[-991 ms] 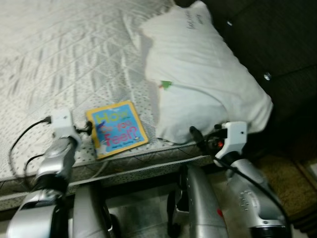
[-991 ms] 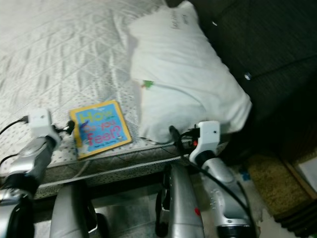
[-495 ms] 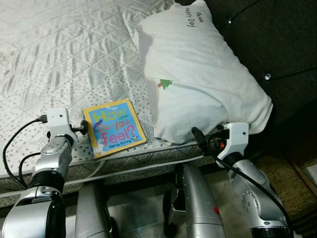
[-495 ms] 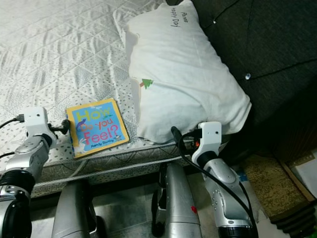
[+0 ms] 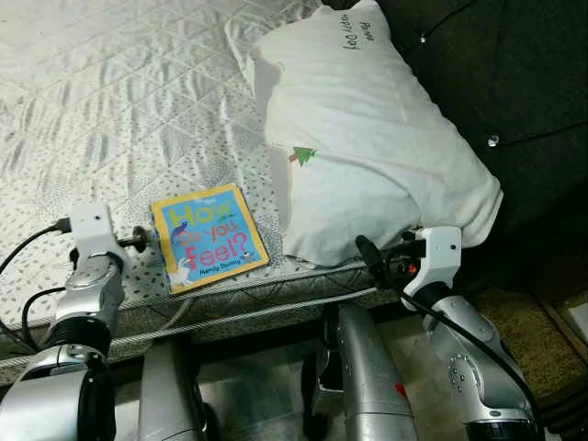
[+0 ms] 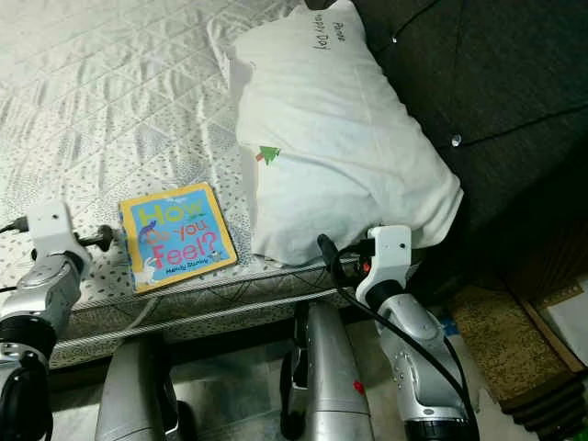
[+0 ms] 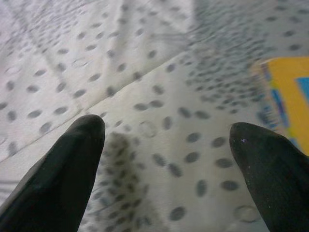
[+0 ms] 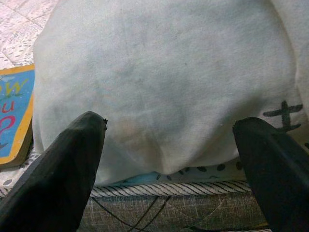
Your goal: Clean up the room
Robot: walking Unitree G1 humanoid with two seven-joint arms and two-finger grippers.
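- The quilted mattress (image 5: 110, 101) spreads before me, a dark padded headboard (image 5: 514, 83) at its right.
- A white pillow (image 5: 367, 156) lies against that headboard.
- A picture book (image 5: 209, 237) lies flat near the mattress edge, just beside the pillow.
- My left gripper (image 7: 169, 140) hovers wide beside the book.
- My right gripper (image 8: 169, 140) gapes wide at the pillow's near end.

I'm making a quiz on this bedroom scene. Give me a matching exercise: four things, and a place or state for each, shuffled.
Things:
1. book
2. pillow
3. left gripper
4. right gripper

Places or states:
A. open, facing the pillow's lower edge
B. against the dark headboard
C. flat near the mattress edge
D. open over dotted fabric

Pairs: 1-C, 2-B, 3-D, 4-A
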